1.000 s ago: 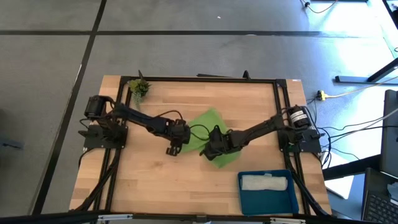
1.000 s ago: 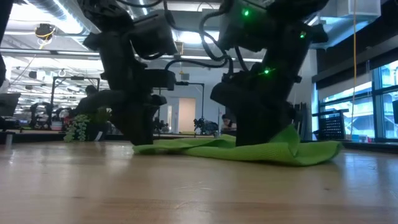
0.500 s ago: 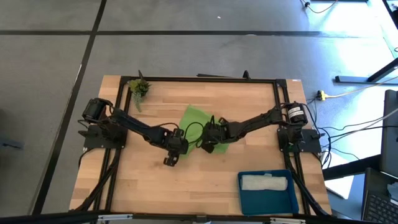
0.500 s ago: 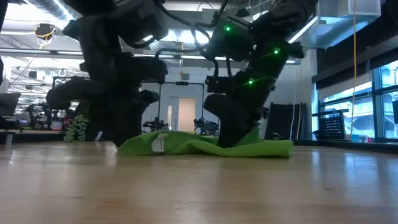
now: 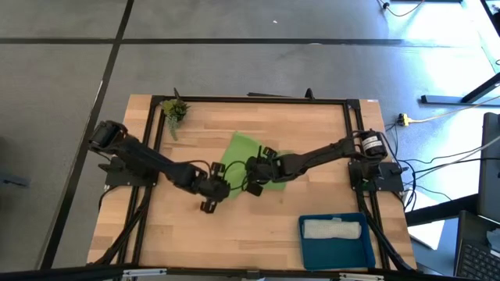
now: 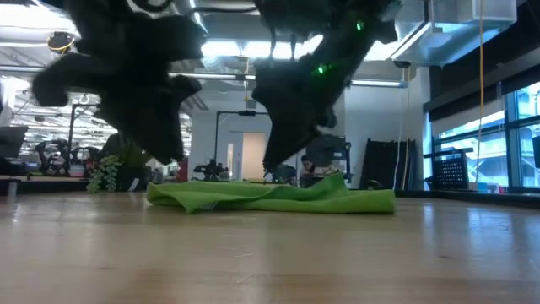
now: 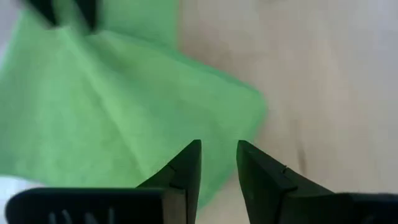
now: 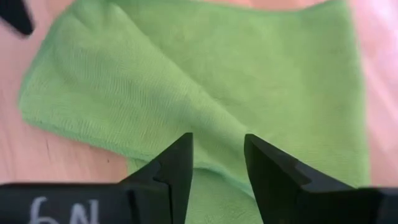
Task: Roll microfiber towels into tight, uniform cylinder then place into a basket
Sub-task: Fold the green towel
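Green towel (image 5: 248, 160), beneath right tool (image 5: 251, 185)

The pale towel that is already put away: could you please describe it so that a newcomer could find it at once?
Start at the wooden table and go to its near right corner, where the teal-blue basket sits. The pale grey-white towel lies rolled inside it, against the far wall. The other towel, lime green, lies flat mid-table.

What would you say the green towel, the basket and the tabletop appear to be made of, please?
The lime green towel looks like soft microfiber cloth: a fine, matte, fuzzy weave that folds and creases limply. The teal-blue basket appears to be moulded plastic, with smooth, even-coloured low walls. The tabletop seems to be light wood or a wood-look laminate, with plank-like seams and grain streaks; which of the two cannot be told.
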